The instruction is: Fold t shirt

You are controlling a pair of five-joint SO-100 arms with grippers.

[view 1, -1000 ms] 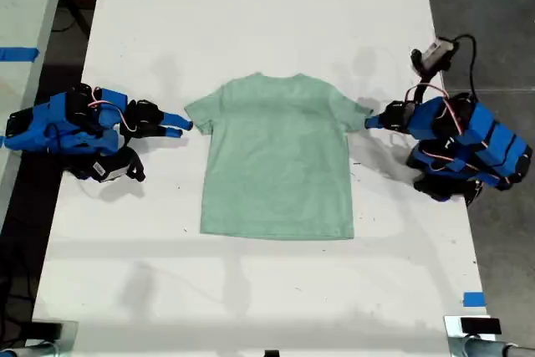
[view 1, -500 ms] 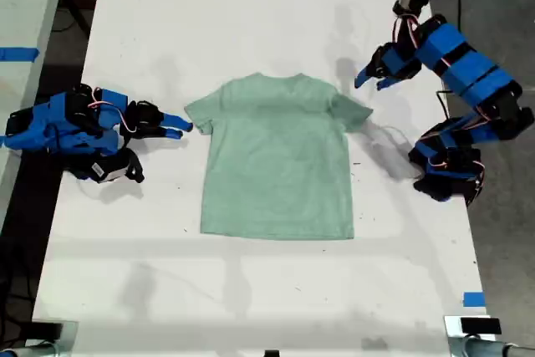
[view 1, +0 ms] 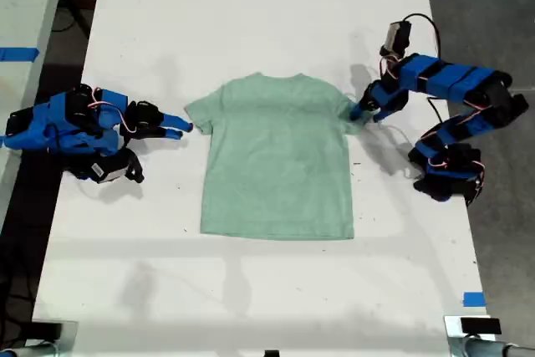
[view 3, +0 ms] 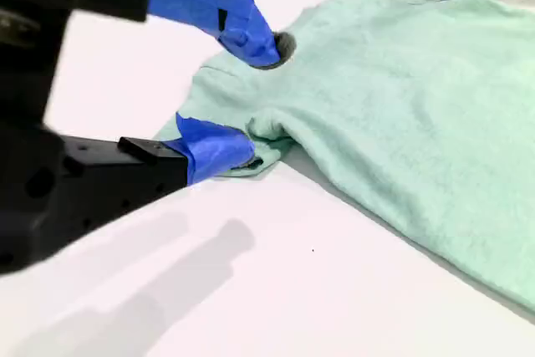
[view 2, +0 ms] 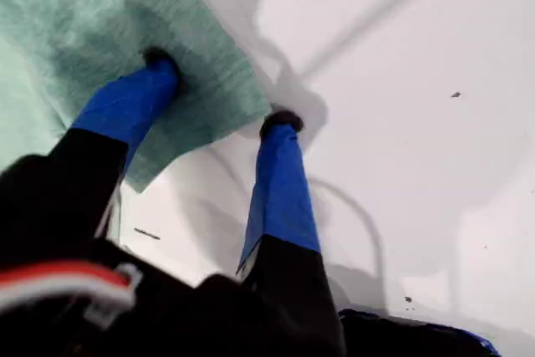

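Shirt [view 1: 276, 165] lies flat, face up, mid worktop [view 1: 251, 22], collar toward the exterior view's top. My first gripper [view 2: 221, 94] is down at the sleeve on the exterior view's right [view 1: 361, 112]: jaws open, one tip on the cloth, other on bare worktop just beside the hem. My second gripper [view 3: 251, 94] is at the opposite sleeve [view 1: 180, 127], jaws part open around its bunched edge, not clamped.

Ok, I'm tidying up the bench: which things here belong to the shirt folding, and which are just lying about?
Job: the t shirt; my first tool at one sleeve; my second tool at the other.
Lying about: blue tape piece, the exterior view's lower right; blue tape strip, its left edge.
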